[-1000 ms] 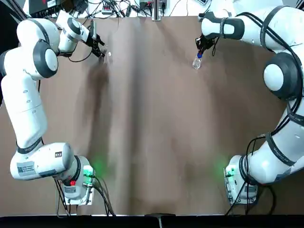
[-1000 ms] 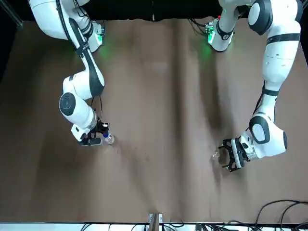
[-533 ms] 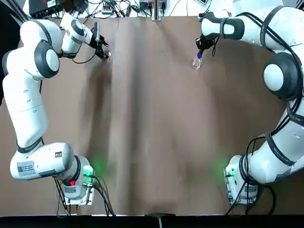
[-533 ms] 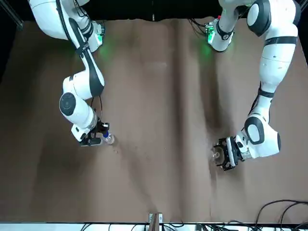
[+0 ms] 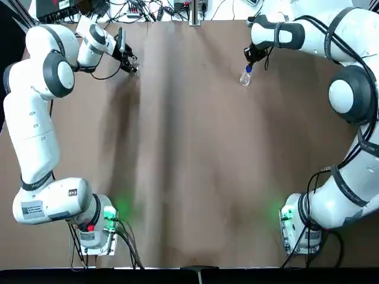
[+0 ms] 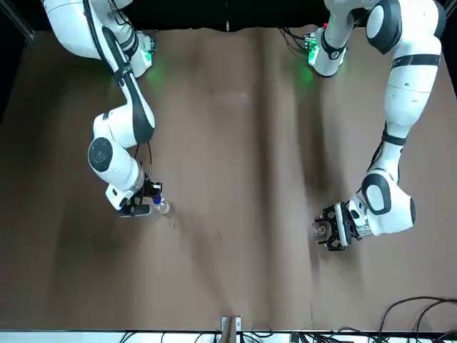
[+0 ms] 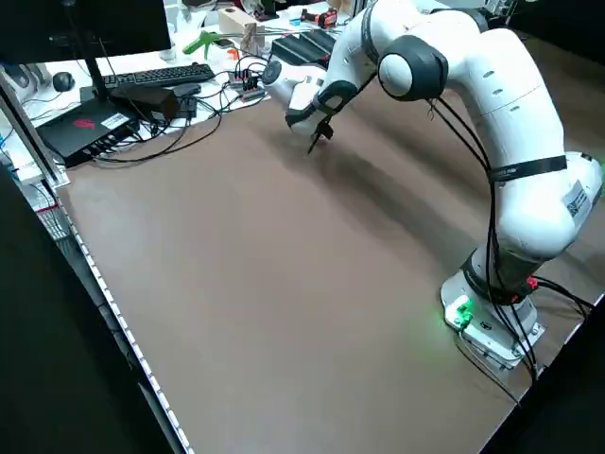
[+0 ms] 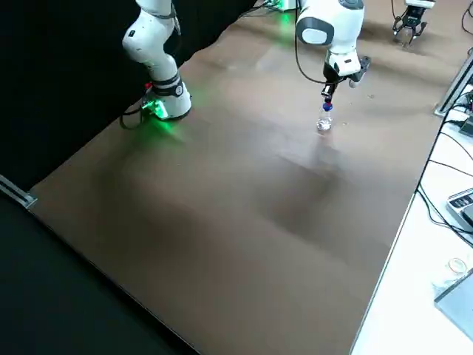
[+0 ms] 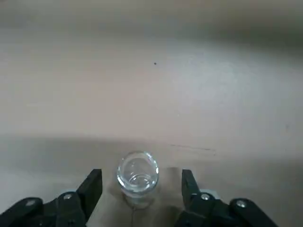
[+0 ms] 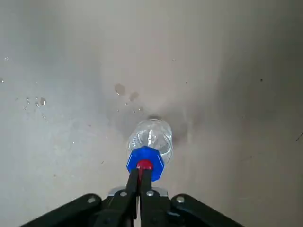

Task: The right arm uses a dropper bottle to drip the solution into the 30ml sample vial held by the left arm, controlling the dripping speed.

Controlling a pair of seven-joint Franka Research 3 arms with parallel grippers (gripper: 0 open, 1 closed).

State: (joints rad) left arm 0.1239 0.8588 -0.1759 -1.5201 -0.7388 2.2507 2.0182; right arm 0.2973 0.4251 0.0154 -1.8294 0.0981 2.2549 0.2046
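Right claw (image 10: 140, 172) pinches a clear, blue-collared, red-topped dropper bottle (image 10: 151, 137).

Top cam overhead, front opp.

Soft shadows (faint green glow)

The vial (image 9: 138, 175) is clear, glossy glass with a smooth bright rim, and the bottle (image 10: 152, 137) is clear and shiny too, its collar (image 10: 133, 160) smooth blue plastic and its top (image 10: 145, 165) smooth red. Both arms, left (image 5: 29, 124) and right (image 5: 355, 183), have smooth white shells with a soft sheen and matt grey joints, while the right gripper (image 10: 139, 171) and left gripper (image 9: 142, 182) are dull black with shiny metal screws. The tabletop (image 5: 195, 154) is brown and smooth, faintly wavy, with a satin gloss and, near the bottle, glinting wet-looking spots (image 10: 120, 89).
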